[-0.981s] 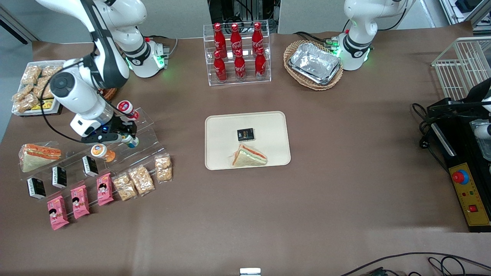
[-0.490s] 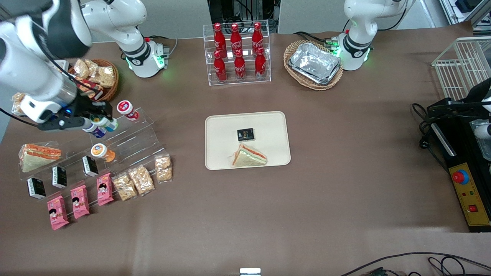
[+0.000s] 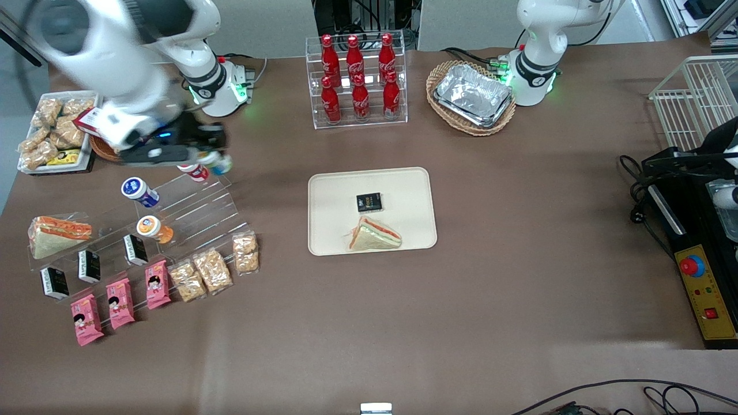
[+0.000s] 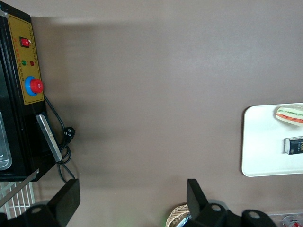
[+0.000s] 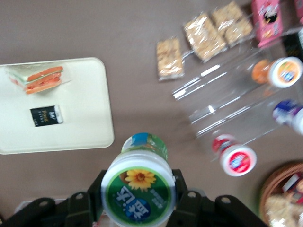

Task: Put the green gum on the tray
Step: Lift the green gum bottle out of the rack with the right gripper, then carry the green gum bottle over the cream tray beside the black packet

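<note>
Two fingers of the gripper (image 5: 138, 201) squeeze the green gum (image 5: 138, 187) tight. It hangs up in the air above the brown table, well apart from the tray (image 3: 412, 190), near the red-lidded bottle (image 3: 196, 171).

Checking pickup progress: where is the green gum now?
The green gum is gripped in the end effector, above the clear display stand, not yet over the tray.

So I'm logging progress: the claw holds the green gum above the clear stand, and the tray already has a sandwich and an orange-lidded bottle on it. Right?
Not quite. The tray holds the sandwich and a small black packet, not an orange-lidded bottle; the front view shows it. That bottle sits on the clear stand. The claw does hold the green gum above the stand.
</note>
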Robot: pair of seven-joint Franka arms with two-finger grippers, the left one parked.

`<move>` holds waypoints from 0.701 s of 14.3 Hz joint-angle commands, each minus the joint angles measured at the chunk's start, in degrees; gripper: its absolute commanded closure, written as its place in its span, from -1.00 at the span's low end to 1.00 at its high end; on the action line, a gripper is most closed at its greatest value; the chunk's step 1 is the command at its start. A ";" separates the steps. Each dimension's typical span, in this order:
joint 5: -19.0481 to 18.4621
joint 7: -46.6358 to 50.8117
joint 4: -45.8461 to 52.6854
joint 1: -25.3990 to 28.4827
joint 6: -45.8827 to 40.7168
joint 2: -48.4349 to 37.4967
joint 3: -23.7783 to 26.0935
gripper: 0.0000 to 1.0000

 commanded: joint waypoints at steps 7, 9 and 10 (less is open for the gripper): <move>-2.12 27.58 -2.25 4.43 20.17 16.86 13.67 0.65; -6.86 30.58 -3.66 6.63 24.41 21.08 13.67 0.65; -8.71 31.90 -4.80 6.90 26.69 22.84 13.67 0.65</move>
